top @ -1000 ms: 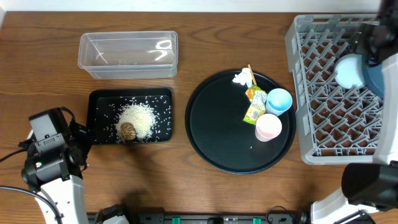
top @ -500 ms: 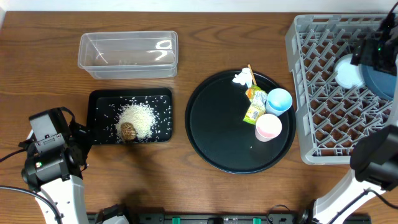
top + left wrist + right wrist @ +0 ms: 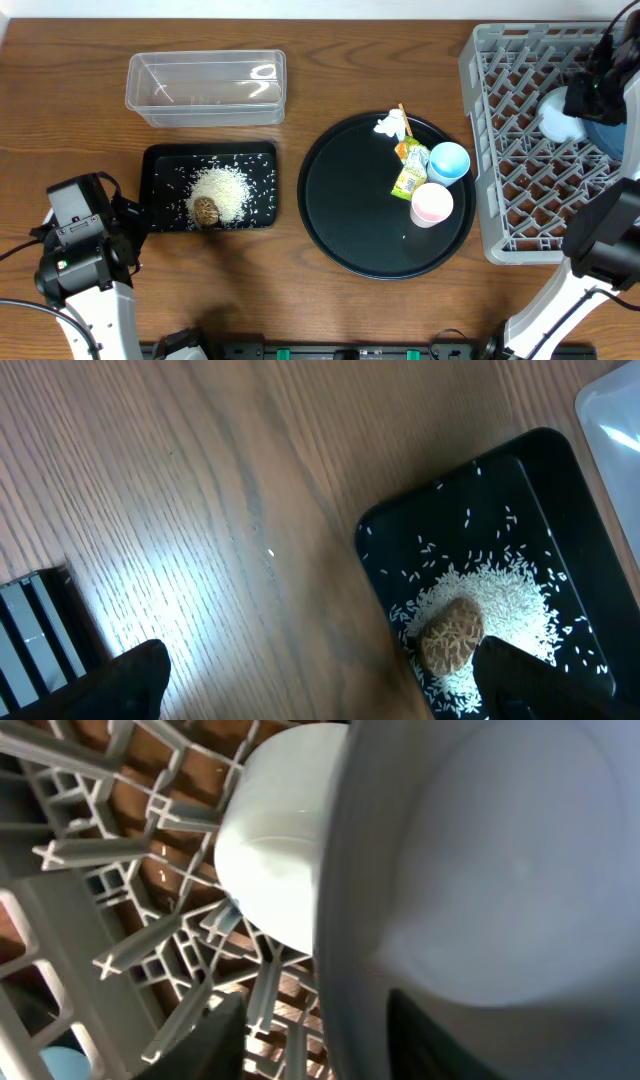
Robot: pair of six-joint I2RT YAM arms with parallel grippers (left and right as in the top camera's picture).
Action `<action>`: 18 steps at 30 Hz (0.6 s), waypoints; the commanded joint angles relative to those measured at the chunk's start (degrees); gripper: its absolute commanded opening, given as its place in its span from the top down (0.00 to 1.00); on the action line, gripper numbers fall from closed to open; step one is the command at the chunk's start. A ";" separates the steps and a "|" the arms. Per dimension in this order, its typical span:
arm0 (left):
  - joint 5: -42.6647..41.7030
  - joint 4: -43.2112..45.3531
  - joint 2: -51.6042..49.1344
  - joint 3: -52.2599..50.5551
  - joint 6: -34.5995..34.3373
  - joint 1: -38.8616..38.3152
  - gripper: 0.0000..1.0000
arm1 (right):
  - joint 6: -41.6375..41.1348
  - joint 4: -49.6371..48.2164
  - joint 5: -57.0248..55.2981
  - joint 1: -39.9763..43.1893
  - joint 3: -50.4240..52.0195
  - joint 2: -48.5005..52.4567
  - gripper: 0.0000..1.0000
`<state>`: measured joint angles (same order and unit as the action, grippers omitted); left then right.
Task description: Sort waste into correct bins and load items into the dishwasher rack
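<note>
- The brown wood-grain surface [image 3: 300, 60] is filling almost the whole overhead view; of the room, only a pale strip is showing along the top edge.
- The grey dishwasher rack [image 3: 480, 60] is sitting at the right end of the surface, brown wood showing through its lattice floor.
- The large round black tray [image 3: 350, 210] is lying just left of the rack.
- The dark blue plate [image 3: 612, 135] is standing in the rack's right side, with the white bowl [image 3: 558, 115] just beside it on the left.
- The clear plastic tub [image 3: 205, 55] is resting at the upper left, and the shallow black rectangular tray [image 3: 160, 160] is lying near it, below.
- The right fingers [image 3: 215, 1040] are reaching down on either side of the plate's rim; I cannot tell whether they are gripping it.
- The left fingers [image 3: 130, 680] are hovering spread wide, holding nothing, over bare wood beside the rectangular tray.
- The light blue cup [image 3: 449, 162] and pink cup [image 3: 432, 204] are standing on the round tray's right side.
- The printed wrapper [image 3: 410, 175] is lying just left of the cups, with the crumpled white tissue [image 3: 390, 125] and thin wooden chopstick [image 3: 403, 112] above it.
- The white rice grains [image 3: 225, 185] are lying heaped in the rectangular tray, the brown food lump [image 3: 206, 210] touching the heap.
</note>
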<state>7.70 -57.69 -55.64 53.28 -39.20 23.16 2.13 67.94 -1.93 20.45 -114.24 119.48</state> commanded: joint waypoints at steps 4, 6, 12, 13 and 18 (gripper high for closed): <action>0.48 -0.13 -0.15 0.07 -0.55 0.20 0.02 | -1.70 0.02 -0.81 0.26 -0.24 -0.02 0.89; 0.48 -0.13 -0.15 0.07 -0.55 0.20 0.02 | -2.32 0.39 -0.81 0.26 -0.76 -0.02 0.98; 0.48 -0.13 -0.15 0.07 -0.55 0.20 0.02 | -2.99 2.01 7.28 0.74 -4.66 -1.62 0.99; 0.48 -0.13 -0.15 0.07 -0.55 0.20 0.02 | -2.99 2.10 10.14 1.09 -5.35 -2.14 0.99; 0.48 -0.13 -0.15 0.07 -0.55 0.20 0.02 | -2.95 0.55 32.94 5.38 -8.04 -5.07 0.99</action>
<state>7.70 -57.71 -55.68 53.28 -39.20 23.16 0.03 69.12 14.44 22.17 -119.57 118.30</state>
